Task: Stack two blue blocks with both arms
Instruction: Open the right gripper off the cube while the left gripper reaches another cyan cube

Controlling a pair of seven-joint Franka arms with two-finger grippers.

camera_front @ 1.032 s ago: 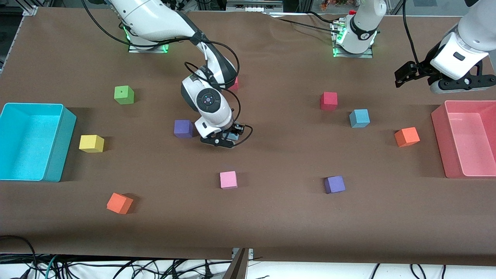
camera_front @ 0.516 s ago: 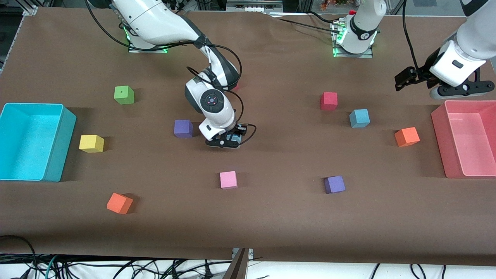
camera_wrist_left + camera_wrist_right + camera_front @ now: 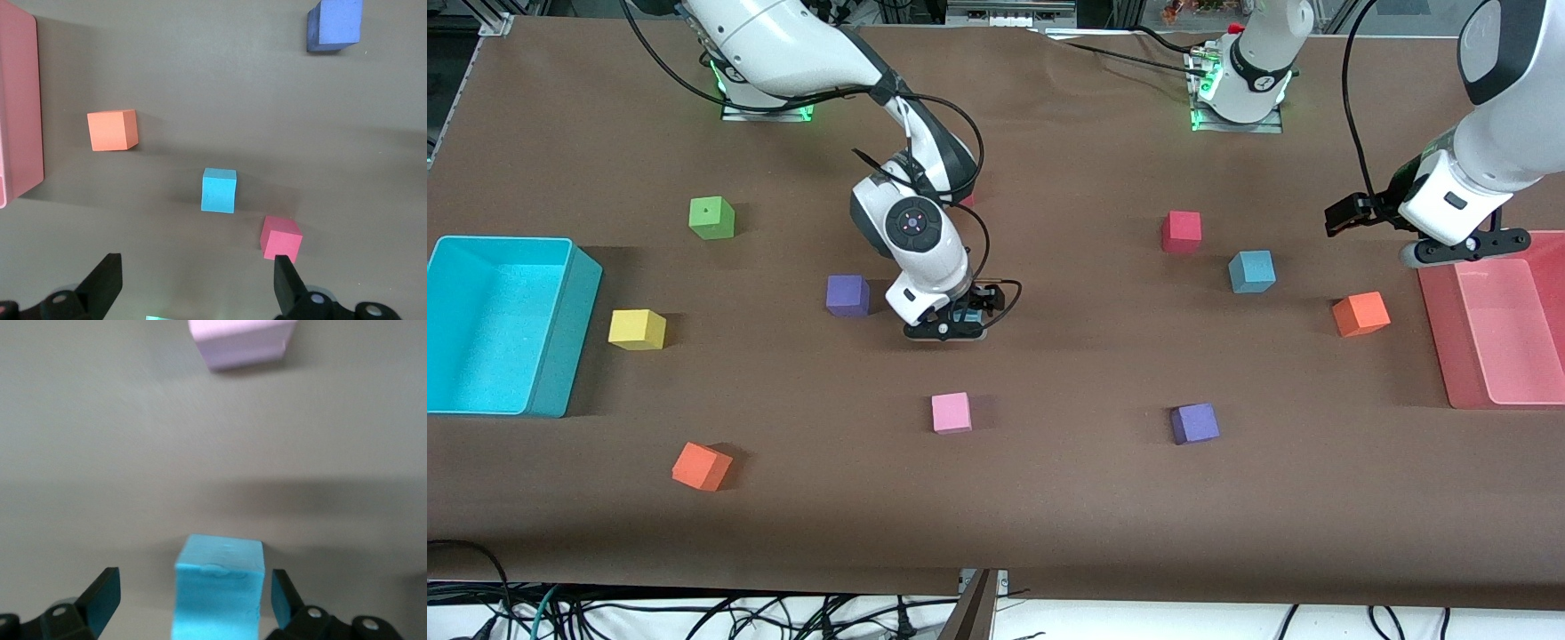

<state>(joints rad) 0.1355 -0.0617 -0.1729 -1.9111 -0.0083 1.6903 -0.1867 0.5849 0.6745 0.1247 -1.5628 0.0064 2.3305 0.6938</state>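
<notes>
With right pincer [image 3: 189,595] parted, blue block [image 3: 219,592] sits free.

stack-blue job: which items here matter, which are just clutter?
Job:
- blue block between the open right gripper fingers, on the table
- second blue block, free, beside the red cube
- left gripper, open, up by the pink bin

Clutter:
- purple cubes
- orange cubes
- pink cube
- yellow cube
- green cube
- turquoise bin
</notes>
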